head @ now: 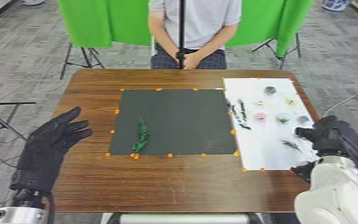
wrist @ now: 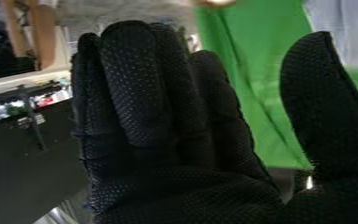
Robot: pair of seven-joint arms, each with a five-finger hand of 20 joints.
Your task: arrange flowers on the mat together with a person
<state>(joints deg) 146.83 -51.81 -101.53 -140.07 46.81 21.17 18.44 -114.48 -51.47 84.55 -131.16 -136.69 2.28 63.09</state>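
Note:
My left hand (head: 58, 136) stands over the table's left side, fingers straight, apart from the dark mat (head: 180, 120). A green leafy sprig (head: 143, 136) lies on the mat's lower left part. At the right edge of the white sheet (head: 269, 137) is my right hand (head: 331, 137). In the right wrist view that hand (wrist: 175, 125) has straight fingers, the thumb spread away and nothing held. On the sheet lie dark twigs (head: 240, 114), a pink flower (head: 260, 116), a pale green-white flower (head: 283, 118), a dark flower (head: 270, 90) and a small sprig (head: 290, 144).
Orange markers (head: 159, 89) run along the mat's and sheet's edges. The brown table (head: 175, 187) extends in front of the mat. Beyond its far edge a person sits with hands (head: 190, 61) in the lap, behind a thin dark pole (head: 182, 30). Green cloth (head: 104, 22) hangs behind.

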